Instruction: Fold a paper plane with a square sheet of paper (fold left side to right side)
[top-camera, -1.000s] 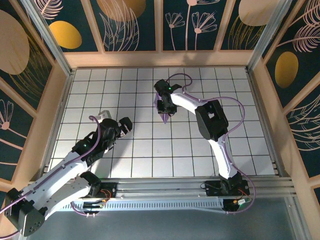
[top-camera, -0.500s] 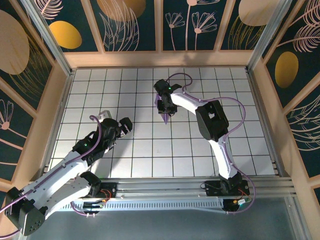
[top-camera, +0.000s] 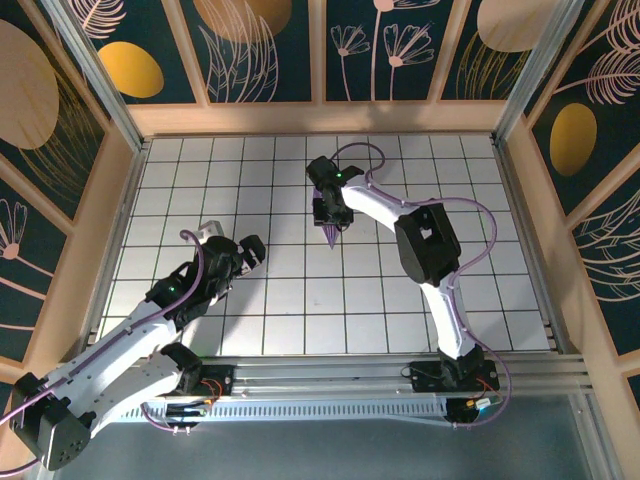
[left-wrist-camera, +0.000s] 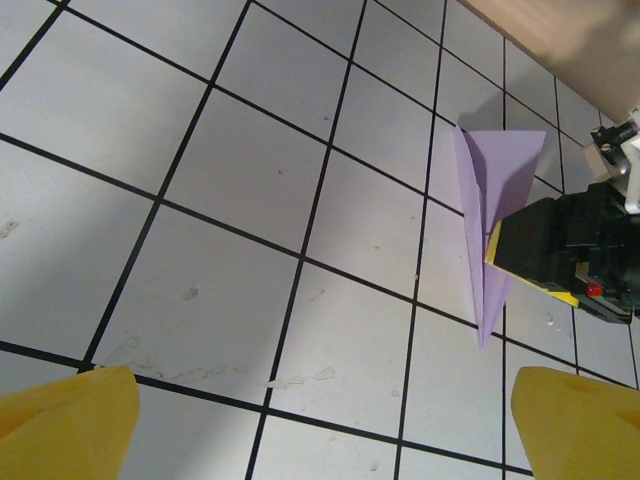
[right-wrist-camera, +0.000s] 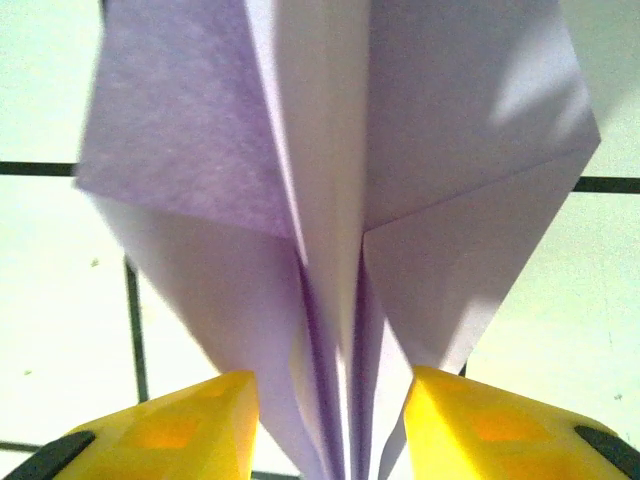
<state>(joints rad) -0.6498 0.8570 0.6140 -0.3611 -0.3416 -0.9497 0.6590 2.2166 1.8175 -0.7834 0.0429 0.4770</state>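
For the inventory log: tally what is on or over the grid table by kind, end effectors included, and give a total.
Paper plane, lavender: 1
End effectors: 2, namely the left end effector, open over bare tiles, and the right end effector, part open over the plane
Total: 3

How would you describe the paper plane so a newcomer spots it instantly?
Start at the white grid table and follow the right arm out to its gripper near the middle-back. Between its yellow fingers sits the paper plane: a slim lavender dart with a centre crease, flat and pointed unlike the arms' round purple cables.
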